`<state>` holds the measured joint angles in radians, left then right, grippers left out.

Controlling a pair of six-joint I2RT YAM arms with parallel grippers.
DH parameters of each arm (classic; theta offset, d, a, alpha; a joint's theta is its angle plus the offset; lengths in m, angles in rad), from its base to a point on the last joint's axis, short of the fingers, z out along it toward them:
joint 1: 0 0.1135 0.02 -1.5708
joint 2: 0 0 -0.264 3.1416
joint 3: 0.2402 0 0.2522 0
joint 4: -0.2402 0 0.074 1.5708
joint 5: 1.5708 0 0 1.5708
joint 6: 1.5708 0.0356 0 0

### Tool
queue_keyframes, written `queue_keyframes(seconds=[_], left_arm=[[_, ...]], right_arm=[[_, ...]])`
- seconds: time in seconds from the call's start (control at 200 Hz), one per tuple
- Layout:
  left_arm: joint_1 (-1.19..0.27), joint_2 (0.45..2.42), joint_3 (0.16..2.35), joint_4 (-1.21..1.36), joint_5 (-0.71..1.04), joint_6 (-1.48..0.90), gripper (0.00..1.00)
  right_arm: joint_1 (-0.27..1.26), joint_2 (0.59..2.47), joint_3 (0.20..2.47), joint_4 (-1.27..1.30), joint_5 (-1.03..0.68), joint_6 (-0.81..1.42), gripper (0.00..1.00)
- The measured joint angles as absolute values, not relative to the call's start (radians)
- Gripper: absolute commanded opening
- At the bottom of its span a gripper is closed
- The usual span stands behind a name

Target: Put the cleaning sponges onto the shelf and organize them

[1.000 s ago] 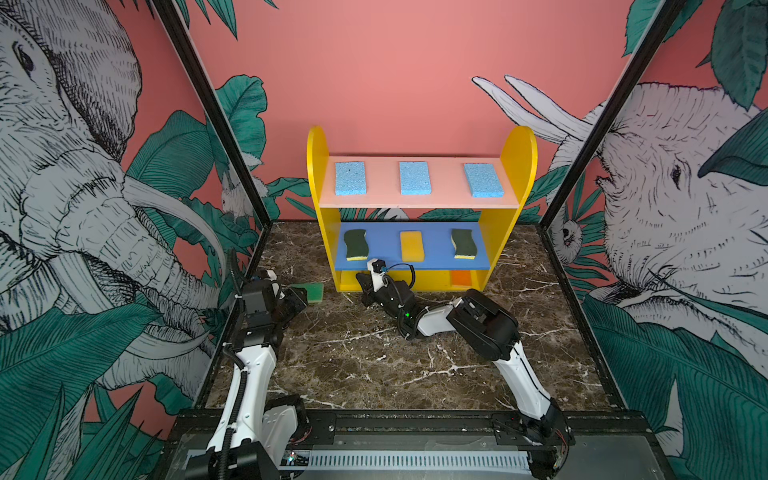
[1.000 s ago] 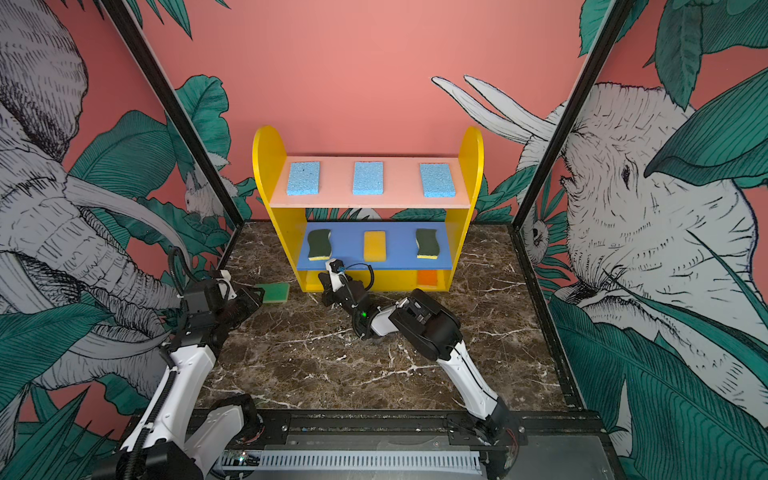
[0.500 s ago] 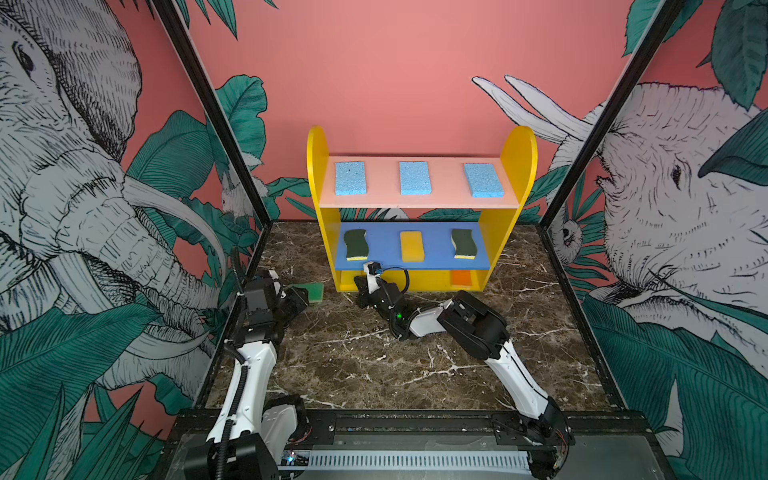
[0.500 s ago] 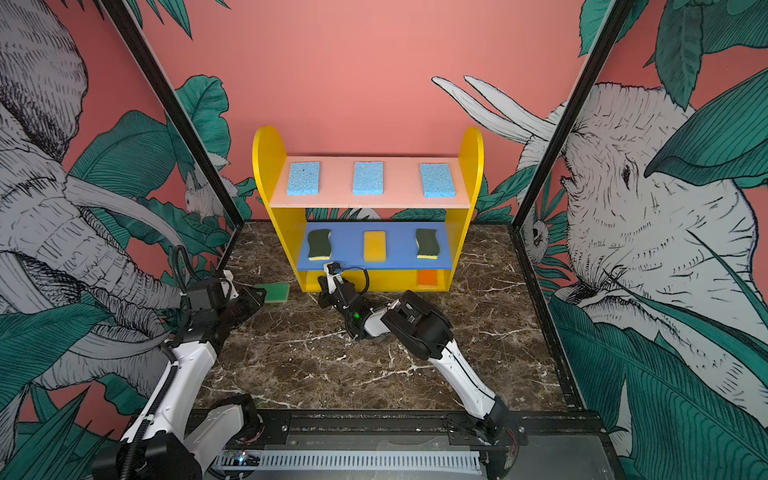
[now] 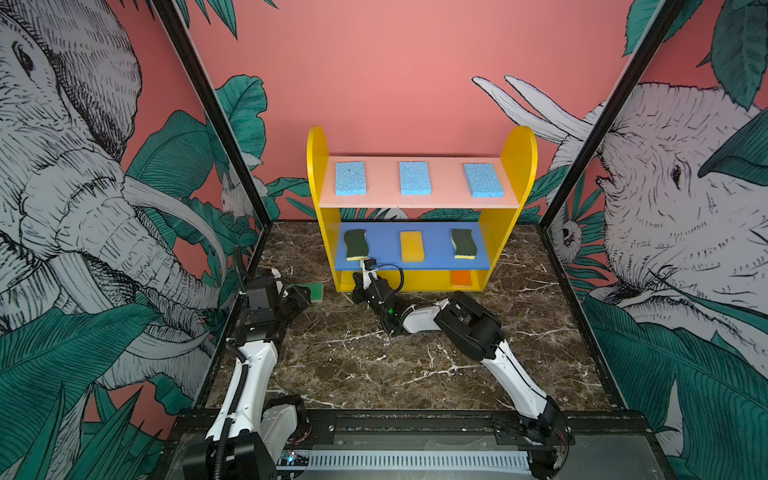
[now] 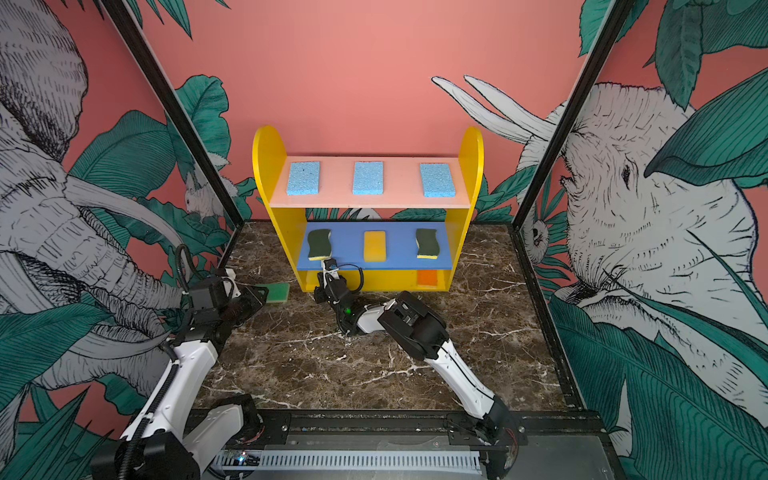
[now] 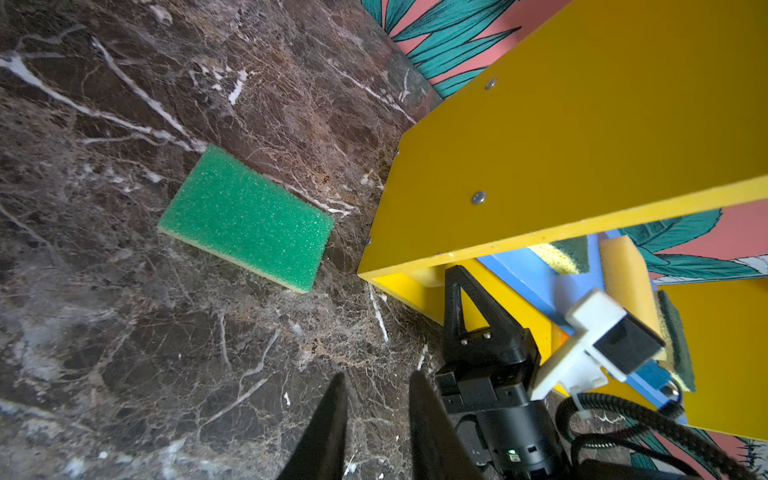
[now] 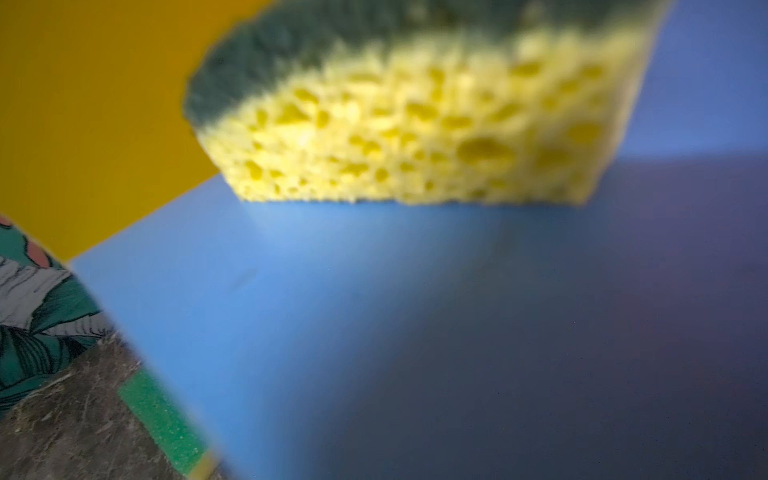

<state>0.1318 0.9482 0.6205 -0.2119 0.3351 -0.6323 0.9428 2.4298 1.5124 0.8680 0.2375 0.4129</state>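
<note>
Top views: shelf nearly full. Three blue sponges sit on the pink top. Two wavy sponges flank a yellow sponge on the blue board. Orange sponge is on the base, right end. Bright green sponge lies flat on the marble table, just beside the shelf's left side, with my left claw near it. Right claw reaches under the blue board at the left end, tips hidden here.

Left wrist: left claw narrowly parted, empty, apart from the green sponge. Right claw's jaws are closed, tip by a pale yellow piece on the base. Gripped or only nudged, can't tell.

Right wrist: blurred. Left wavy sponge close ahead on the blue board, no jaws in frame.

Step, I reckon: right arm is settling the base's left slot, and the green one is last. Next needs the right arm clear, then my left claw wider and down over the green sponge.

Versus a second ago: right arm has sunk lower and slid left. Left arm and green sponge unchanged.
</note>
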Motion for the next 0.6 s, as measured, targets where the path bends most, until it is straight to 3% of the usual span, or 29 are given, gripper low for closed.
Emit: queue_keyframes(seconds=[0.6], left_arm=[[0.121, 0.951, 0.62, -0.206, 0.327, -0.636, 0.28]], right_arm=[[0.973, 2.435, 1.602, 0.696, 0.302, 0.447, 0.02]])
